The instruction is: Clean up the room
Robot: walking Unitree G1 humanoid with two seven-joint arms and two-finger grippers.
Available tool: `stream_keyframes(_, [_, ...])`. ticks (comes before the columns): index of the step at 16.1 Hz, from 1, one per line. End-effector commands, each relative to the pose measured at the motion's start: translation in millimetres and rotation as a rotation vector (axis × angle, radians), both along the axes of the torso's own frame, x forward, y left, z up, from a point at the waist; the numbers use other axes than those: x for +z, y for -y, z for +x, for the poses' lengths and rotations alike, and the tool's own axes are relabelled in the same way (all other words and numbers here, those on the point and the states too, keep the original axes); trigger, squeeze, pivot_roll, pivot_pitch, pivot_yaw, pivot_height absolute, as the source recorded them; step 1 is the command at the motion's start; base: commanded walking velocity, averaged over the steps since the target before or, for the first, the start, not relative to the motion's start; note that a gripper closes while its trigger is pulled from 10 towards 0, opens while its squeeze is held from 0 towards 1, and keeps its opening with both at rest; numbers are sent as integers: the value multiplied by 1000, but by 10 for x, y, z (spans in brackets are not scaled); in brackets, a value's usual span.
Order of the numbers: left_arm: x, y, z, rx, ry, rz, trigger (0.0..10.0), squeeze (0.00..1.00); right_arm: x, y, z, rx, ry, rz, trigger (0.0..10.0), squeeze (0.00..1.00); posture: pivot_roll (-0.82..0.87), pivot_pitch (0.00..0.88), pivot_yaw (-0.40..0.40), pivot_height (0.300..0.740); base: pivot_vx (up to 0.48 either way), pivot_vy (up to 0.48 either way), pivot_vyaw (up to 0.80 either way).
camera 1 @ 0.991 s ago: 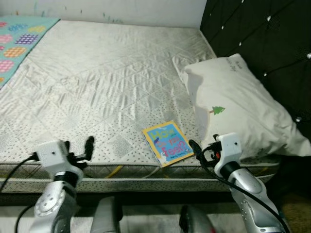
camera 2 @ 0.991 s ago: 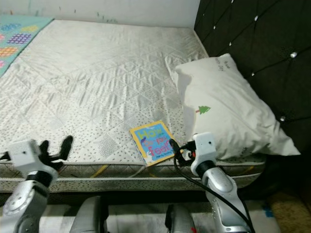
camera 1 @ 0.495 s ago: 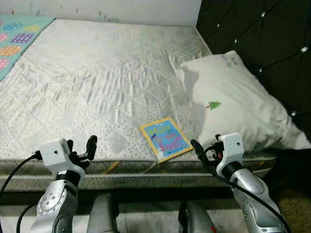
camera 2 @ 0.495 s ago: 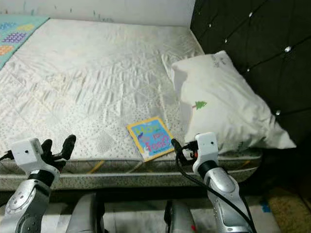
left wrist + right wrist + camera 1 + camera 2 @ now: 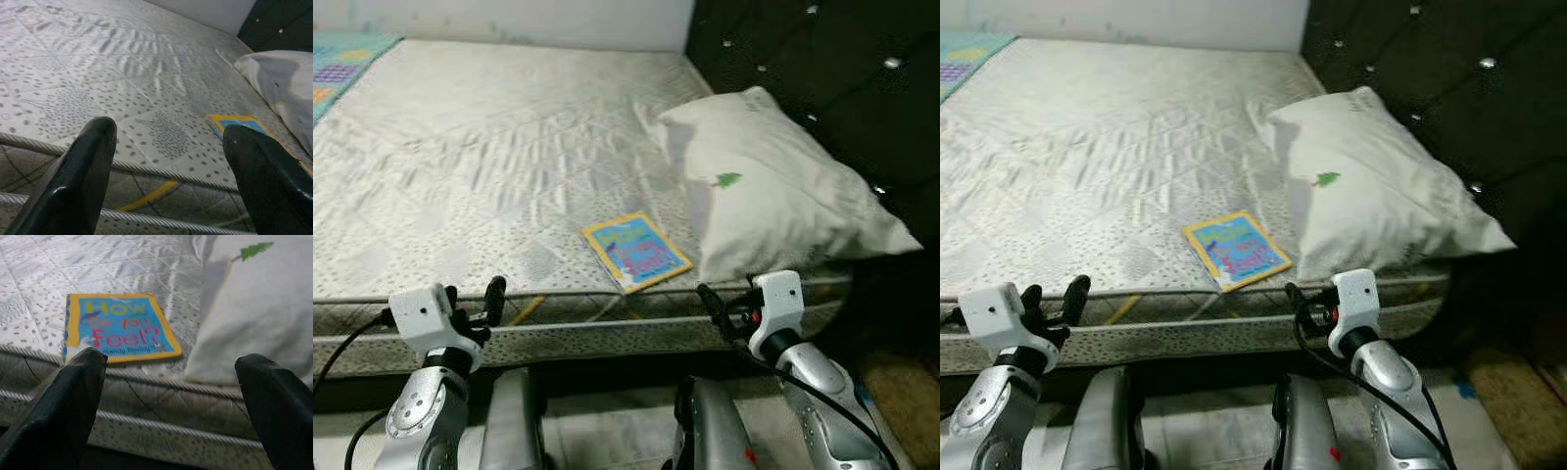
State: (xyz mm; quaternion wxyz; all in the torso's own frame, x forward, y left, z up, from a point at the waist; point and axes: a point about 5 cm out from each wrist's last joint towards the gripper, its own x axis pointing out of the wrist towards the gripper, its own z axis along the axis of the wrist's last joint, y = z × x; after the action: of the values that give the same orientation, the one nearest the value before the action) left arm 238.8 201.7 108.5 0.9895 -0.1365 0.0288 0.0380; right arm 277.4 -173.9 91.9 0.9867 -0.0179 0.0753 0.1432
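A thin blue book with a yellow border (image 5: 636, 251) lies flat on the white mattress (image 5: 489, 166) near its front edge, just left of a white pillow (image 5: 773, 196). In the right wrist view the book (image 5: 120, 327) reads "How Do You Feel?" and sits ahead of the fingers (image 5: 68, 406). My right gripper (image 5: 715, 311) is open, below and right of the book, off the mattress edge. My left gripper (image 5: 475, 305) is open too, held at the mattress edge well left of the book (image 5: 244, 122).
The pillow leans against a dark tufted headboard (image 5: 822, 59) at the right. A patterned teal blanket (image 5: 342, 59) lies at the far left of the bed. Tiled floor (image 5: 1224, 411) shows below the bed's front side, between my arms.
The whole view has shifted: bed, book and pillow sit further left and higher in the picture, so the camera moved. Both grippers stay open in about the same pose.
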Motion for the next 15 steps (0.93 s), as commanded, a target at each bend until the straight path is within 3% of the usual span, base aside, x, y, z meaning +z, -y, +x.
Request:
stream_keyframes(1, [-8,4,-5,1,-2,2,10000,0,27,17,20,7,11,-8,10000,0,-22,69,-69,514,0,0,0])
stream_keyframes(15, [-2,4,-6,-3,6,3,10000,0,27,13,27,5,13,-6,10000,0,-21,66,-71,514,0,0,0])
